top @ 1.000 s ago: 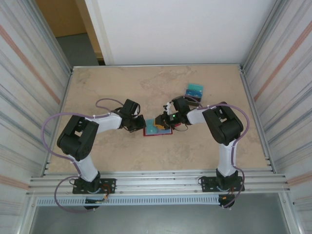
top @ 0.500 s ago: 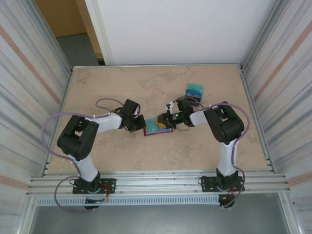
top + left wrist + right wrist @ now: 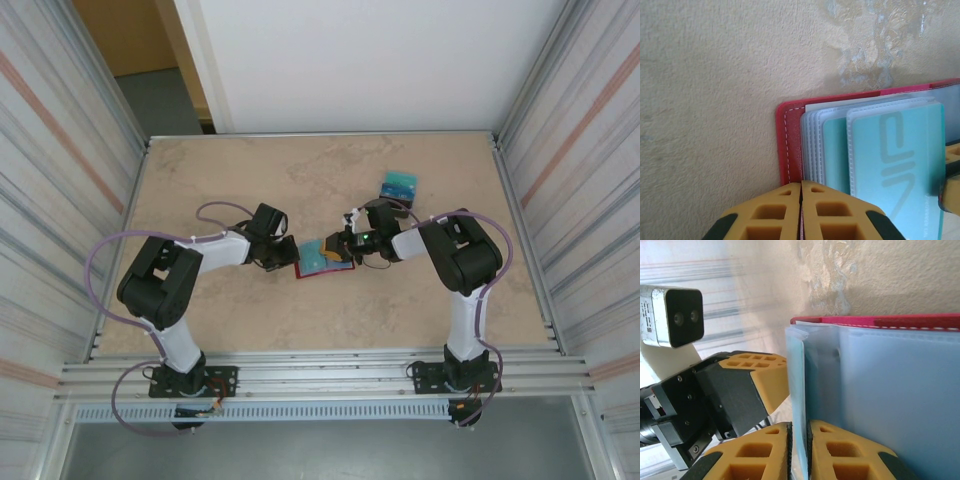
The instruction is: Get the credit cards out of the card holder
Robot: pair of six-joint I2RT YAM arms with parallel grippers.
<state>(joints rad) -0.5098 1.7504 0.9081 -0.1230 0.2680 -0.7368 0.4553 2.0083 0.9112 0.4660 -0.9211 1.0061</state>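
Card holder (image 3: 320, 268) open mid-worktop, an end effector at each end

The card holder lies flat and open near the middle of the worktop (image 3: 220, 170). It is well apart from the side walls, the far wall and the near rail, with bare stone all round. A small stack of credit cards (image 3: 398, 185) sits farther back on the right, near the right arm's wrist. The left end effector (image 3: 284, 256) meets the holder's left edge and the right end effector (image 3: 340, 247) its right part; from above neither grip can be read. The left wrist view shows that end effector's fingers (image 3: 770, 212) pressed together at the red stitched border, beside layered clear pockets with a teal card (image 3: 900, 160) in front; whether they pinch the border I cannot tell. The right wrist view shows the right fingers (image 3: 850, 452) almost closed on a thin pale pocket leaf, the red cover behind it, and the left end effector just beside that leaf
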